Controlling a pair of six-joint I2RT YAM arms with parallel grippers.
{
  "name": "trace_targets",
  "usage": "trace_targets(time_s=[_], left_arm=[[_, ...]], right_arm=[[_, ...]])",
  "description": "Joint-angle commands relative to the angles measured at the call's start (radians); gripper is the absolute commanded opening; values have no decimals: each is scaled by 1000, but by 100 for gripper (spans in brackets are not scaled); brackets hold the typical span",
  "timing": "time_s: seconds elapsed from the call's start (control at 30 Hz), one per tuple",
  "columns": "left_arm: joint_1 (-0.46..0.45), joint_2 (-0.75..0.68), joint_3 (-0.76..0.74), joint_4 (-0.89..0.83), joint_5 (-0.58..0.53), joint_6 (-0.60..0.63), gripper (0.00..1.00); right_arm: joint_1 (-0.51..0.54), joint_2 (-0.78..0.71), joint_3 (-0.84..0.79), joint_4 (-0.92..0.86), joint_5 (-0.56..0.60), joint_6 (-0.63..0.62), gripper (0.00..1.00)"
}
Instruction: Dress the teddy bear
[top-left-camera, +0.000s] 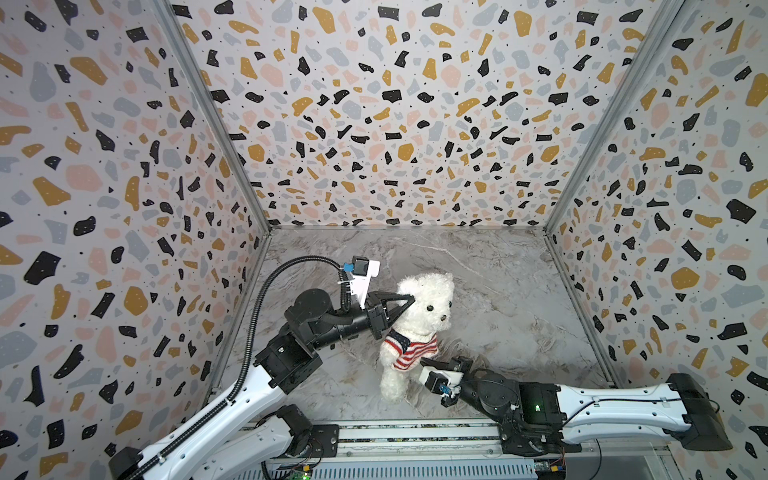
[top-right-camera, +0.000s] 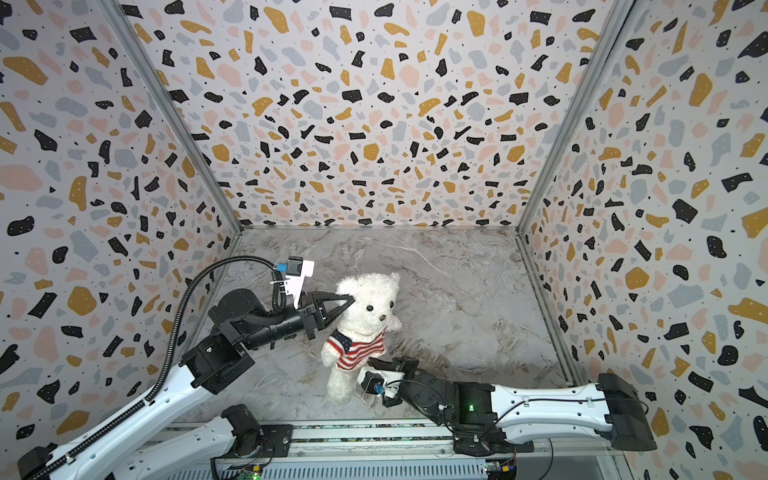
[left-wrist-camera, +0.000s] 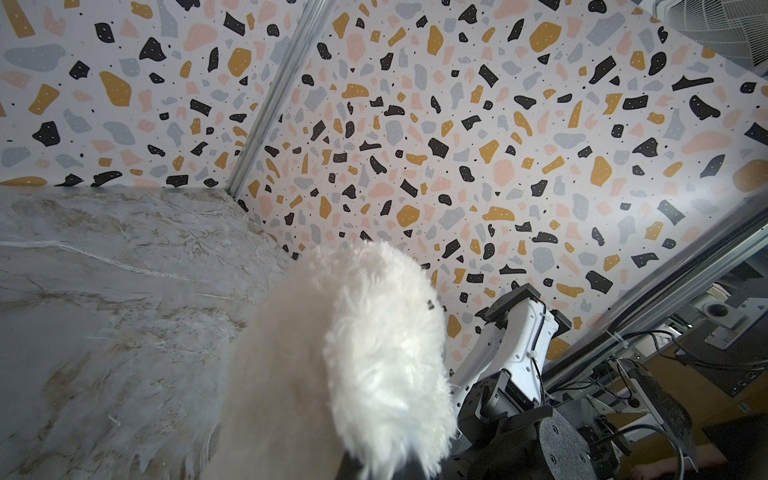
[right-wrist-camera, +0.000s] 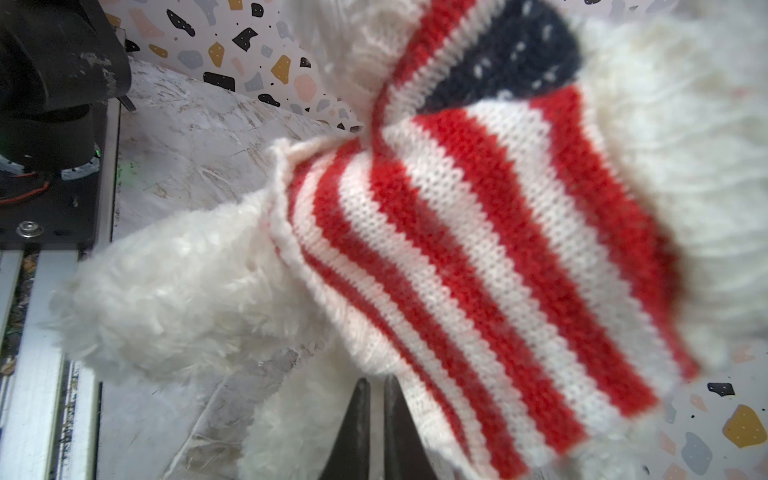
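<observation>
Clamped shut on the head of the bear (top-left-camera: 424, 309), the left gripper (top-left-camera: 409, 300) holds it upright above the table (top-left-camera: 498, 270), likely so the right gripper (right-wrist-camera: 376, 384), jaws almost together at the hem of the top (right-wrist-camera: 478, 249), can tug it down; whether they pinch knit is unclear.

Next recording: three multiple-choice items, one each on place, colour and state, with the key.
1. Where does the left gripper grip the fluffy white plush teddy bear? A a leg; B the side of its head; C nowhere.
2. Stripes on the knit top with the navy starred patch: A red and white; B green and yellow; C black and orange.
3. The bear is: A lying face down; B upright, bare; C upright, top on torso.
Key: 1B, jaws shut on head fur; 2A, clear in the right wrist view; 3C, top covers its chest.
</observation>
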Motion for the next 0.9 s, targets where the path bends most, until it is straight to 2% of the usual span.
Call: trace_targets(time_s=[0.0,0.27,0.33,0.53,0.7,0.73,0.83,0.87], left_arm=[[-2,-22,23,86,15,-11,0],[0,-30,29,72,3,-1,0],[0,-33,34,59,2,4,0],[0,-41,76,-24,-19,54,0],[0,-42,104,-55,-20,70,0],[0,-43,107,-57,-18,72,0],[0,-48,110,-60,-15,70,0],[1,-50,110,-61,-12,67,0]], right_arm=[[2,-21,35,12,3,-8,9],[15,-77,32,-36,-18,9,7],[30,-115,27,-31,-18,10,10],[45,-215,0,-26,-20,27,25],[45,-246,-5,-35,-29,10,33],[45,-247,-8,-33,-18,5,37],[43,-259,-31,-4,3,-23,57],[43,-265,-39,10,10,-35,61]])
